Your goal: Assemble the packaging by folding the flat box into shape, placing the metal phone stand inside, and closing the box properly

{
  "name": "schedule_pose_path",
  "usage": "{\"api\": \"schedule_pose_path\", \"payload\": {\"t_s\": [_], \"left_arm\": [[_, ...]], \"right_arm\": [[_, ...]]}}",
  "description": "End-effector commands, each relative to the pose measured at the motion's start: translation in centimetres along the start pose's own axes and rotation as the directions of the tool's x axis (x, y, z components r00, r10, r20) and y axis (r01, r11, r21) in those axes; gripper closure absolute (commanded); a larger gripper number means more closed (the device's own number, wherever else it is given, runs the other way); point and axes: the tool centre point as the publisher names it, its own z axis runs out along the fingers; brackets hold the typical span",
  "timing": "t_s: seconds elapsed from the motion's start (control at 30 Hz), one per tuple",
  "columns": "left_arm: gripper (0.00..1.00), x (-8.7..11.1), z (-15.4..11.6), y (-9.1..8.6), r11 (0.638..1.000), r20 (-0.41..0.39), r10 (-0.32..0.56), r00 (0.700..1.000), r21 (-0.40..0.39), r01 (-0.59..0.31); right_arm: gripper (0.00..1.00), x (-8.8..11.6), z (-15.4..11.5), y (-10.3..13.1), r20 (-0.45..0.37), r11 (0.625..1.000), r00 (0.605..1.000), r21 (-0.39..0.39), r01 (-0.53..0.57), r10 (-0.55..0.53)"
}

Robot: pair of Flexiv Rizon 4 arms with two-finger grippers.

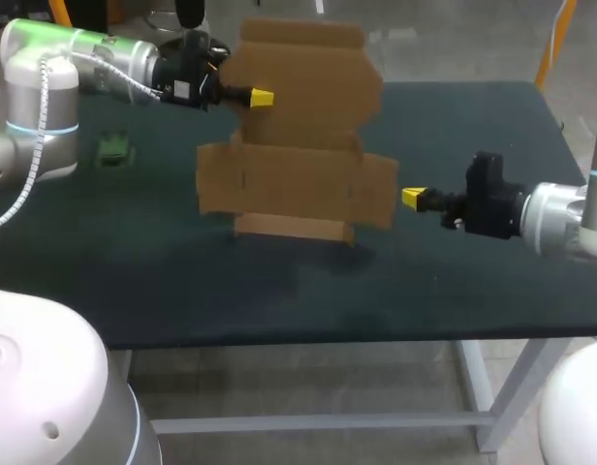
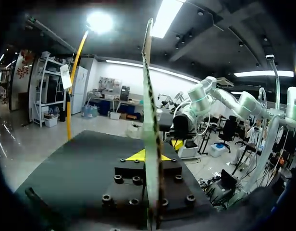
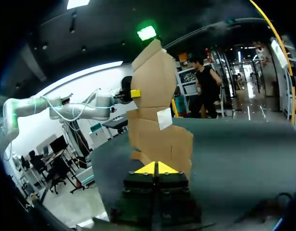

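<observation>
**Flat brown cardboard box blank held upright above the dark table**

Flat brown cardboard box blank [image 1: 298,97] stands on edge over the middle of the dark green table [image 1: 473,136], unfolded, with its broad face turned toward the head camera and its flaps and cut tabs spread out to both sides. Whether its lower edge rests on the table top or hangs just above it cannot be told.

The left gripper [image 1: 262,97] comes in from the blank's 10 o'clock and pinches the upper panel near its side edge. In the left wrist view the sheet runs edge-on between the two yellow tips, one on each face, so the pincer is clamped on the cardboard.

The right gripper [image 1: 413,198] sits level at the blank's 4 o'clock, just beside the outer edge of the lower side flap; contact cannot be judged. Its yellow tips are pressed together with nothing between them, and in the right wrist view the cardboard rises just ahead of them.

A small green object [image 1: 114,147], too blurred to identify, lies on the table at the blank's 9 o'clock, well apart from it and under the left arm
</observation>
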Motion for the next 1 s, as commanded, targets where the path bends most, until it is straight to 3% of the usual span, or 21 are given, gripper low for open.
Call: {"api": "schedule_pose_path", "payload": {"t_s": [0.03, 0.3, 0.5, 0.77, 1.0], "left_arm": [[1.00, 1.7, -0.4, -0.6, 1.000, 0.273, 0.000, 0.962, 0.005, -0.001], [1.00, 3.0, -0.8, -1.2, 0.998, 0.272, -0.043, 0.961, 0.048, 0.031], [1.00, 3.8, -0.7, -1.8, 0.997, 0.280, -0.077, 0.957, 0.039, 0.069], [1.00, 3.5, -0.3, -0.7, 0.991, 0.281, -0.133, 0.951, 0.018, 0.133], [1.00, 2.8, -0.7, 0.1, 0.991, 0.239, -0.136, 0.962, 0.033, 0.132]], "right_arm": [[1.00, 0.1, -0.1, -0.2, -0.008, 1.000, 1.000, -0.003, 0.001, -0.001], [1.00, 1.0, 0.5, -0.6, -0.020, 1.000, 1.000, 0.014, 0.011, -0.011], [1.00, 1.5, 0.8, -0.8, -0.027, 1.000, 1.000, 0.022, 0.013, -0.012], [1.00, 2.0, 1.1, -1.5, -0.035, 1.000, 0.999, 0.030, 0.008, -0.007], [1.00, 2.1, 1.3, -1.7, -0.036, 0.999, 0.999, 0.039, 0.002, -0.001]]}}
